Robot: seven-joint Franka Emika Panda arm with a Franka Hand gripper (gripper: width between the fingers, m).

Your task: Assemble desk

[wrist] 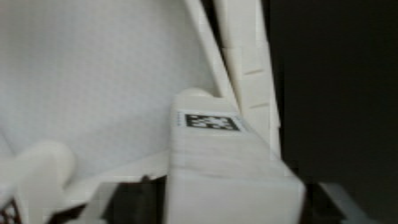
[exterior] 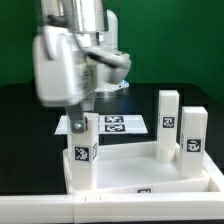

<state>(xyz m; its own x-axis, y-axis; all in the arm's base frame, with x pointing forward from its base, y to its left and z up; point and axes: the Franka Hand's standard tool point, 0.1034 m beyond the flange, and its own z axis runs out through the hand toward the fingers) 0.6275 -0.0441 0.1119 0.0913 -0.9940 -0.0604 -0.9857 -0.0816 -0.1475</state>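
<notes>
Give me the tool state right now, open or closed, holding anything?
Tool: closed on a white leg that stands upright at the tabletop corner on the exterior view's left.

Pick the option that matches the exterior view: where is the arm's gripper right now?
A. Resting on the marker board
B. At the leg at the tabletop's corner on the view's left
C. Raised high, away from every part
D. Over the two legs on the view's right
B. The gripper is closed on the leg at the tabletop's left corner; the two legs on the right stand untouched.
</notes>
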